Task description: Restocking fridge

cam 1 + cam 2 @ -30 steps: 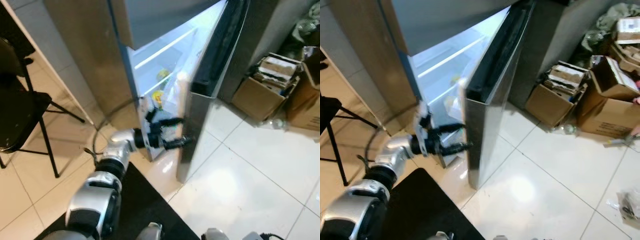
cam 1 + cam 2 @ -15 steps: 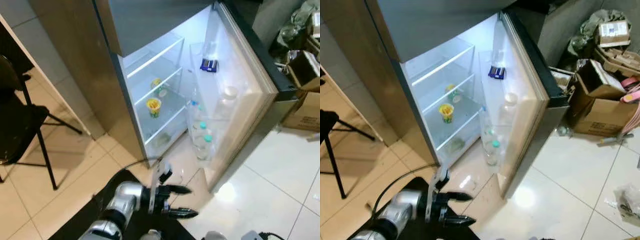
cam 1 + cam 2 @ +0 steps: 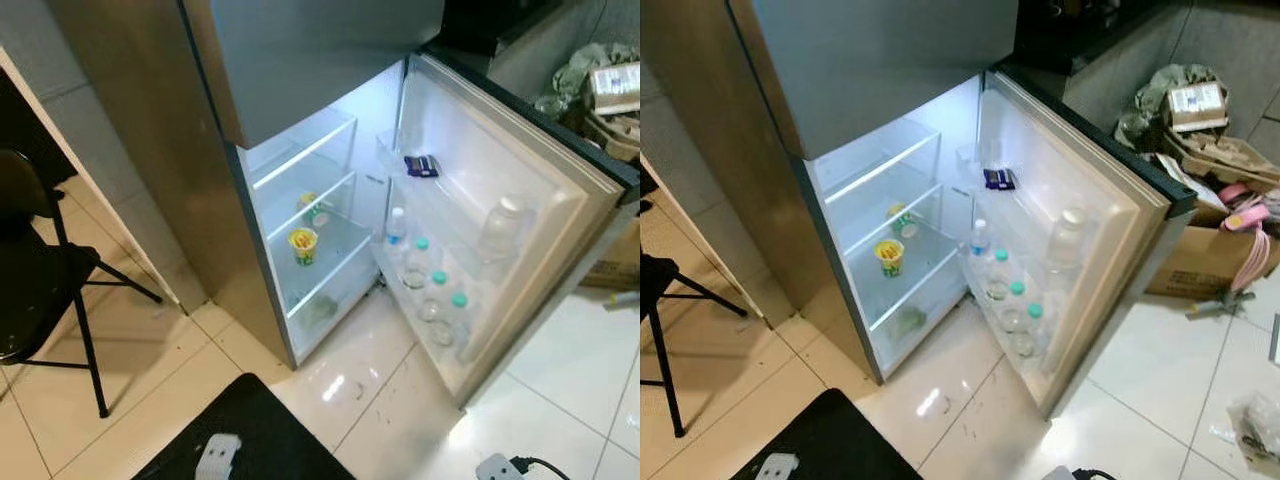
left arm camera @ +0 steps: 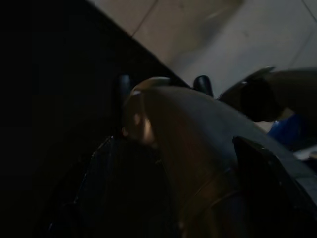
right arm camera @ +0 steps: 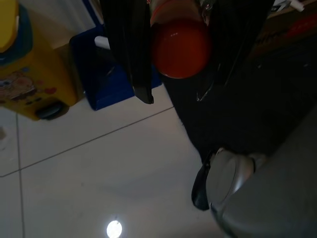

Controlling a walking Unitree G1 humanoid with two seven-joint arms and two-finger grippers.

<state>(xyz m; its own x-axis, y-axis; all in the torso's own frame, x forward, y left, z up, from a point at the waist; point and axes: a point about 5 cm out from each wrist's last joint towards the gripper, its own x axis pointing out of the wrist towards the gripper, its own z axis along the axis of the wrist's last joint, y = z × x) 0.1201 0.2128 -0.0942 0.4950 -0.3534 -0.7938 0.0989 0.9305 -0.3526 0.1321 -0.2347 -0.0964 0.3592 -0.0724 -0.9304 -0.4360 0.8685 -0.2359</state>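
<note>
Fridge (image 3: 330,60) door wide open. Right gripper (image 5: 173,49) jaws clamped on red-capped bottle (image 5: 181,44), low by floor. Left jaws: can't tell. Risk: bottle slips mid-lift, hits door-rack bottles (image 3: 432,290).

The fridge (image 3: 190,200) stands far and centre, its door (image 3: 520,250) swung open to the right. A cup (image 3: 302,243) sits on a middle shelf inside. Bottles (image 3: 432,295) stand in the door's lower rack. A chair (image 3: 40,280) stands left; boxes (image 3: 1210,260) lie far right.
</note>
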